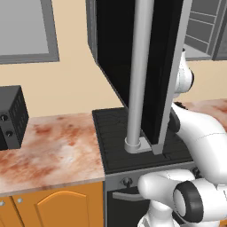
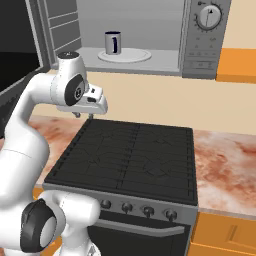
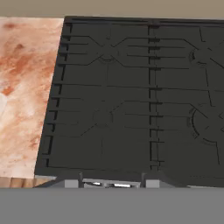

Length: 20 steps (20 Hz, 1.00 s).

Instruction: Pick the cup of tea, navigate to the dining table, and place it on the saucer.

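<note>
The marbled reddish-brown counter runs along the wall on both sides of the black stove, whose grates lie flat and whose knobs line the front panel above the oven handle. In the hand view the stove top lies directly below the hand, with counter along its left edge.

Above the stove hangs the microwave, its door swung wide open; in the left base view the door's dark pane and grey bar handle cross the middle of the picture. A round dial sits on the microwave's control panel; its markings are too small to read, and no brand or other writing can be made out anywhere. A dark boxy appliance stands on the counter to the left.

The white arm rises from the lower left of the right base view and bends toward the stove, with the gripper hanging over the stove's back left corner, well below the microwave opening. Whether its fingers stand apart or together cannot be told.

The cup of tea stands upright on the round turntable plate inside the microwave, near the plate's left side. Its long axis is vertical, and its handle faces forward and slightly right, toward the camera. It is well apart from the gripper.
</note>
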{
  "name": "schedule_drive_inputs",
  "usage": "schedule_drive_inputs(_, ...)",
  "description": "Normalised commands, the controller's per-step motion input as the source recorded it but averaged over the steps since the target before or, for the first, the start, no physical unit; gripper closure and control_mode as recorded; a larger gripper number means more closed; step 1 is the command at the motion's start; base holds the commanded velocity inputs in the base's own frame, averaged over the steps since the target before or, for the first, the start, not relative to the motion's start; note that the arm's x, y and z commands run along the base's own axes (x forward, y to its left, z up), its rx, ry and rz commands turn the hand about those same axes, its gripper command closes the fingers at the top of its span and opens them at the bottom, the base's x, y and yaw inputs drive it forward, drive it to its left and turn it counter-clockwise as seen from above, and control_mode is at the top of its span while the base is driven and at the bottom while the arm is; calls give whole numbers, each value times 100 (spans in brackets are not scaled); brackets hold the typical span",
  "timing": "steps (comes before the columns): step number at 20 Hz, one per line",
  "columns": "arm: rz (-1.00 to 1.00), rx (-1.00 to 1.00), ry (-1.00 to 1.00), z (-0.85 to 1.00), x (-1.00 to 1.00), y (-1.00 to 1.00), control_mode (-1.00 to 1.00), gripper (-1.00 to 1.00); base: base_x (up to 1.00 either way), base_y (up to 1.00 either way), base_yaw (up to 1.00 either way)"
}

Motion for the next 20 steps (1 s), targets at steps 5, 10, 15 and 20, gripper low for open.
schedule_drive_inputs(5,0,0,-7,0,-5,0,-100,-100,0,0,0)
schedule_drive_inputs(10,0,7,-13,39,-1,-24,-100,-100,0,0,0)
schedule_drive_inputs(15,0,7,-13,60,0,-36,-100,-100,0,0,0)
schedule_drive_inputs(20,0,5,-7,71,0,-27,-100,-100,0,0,0)
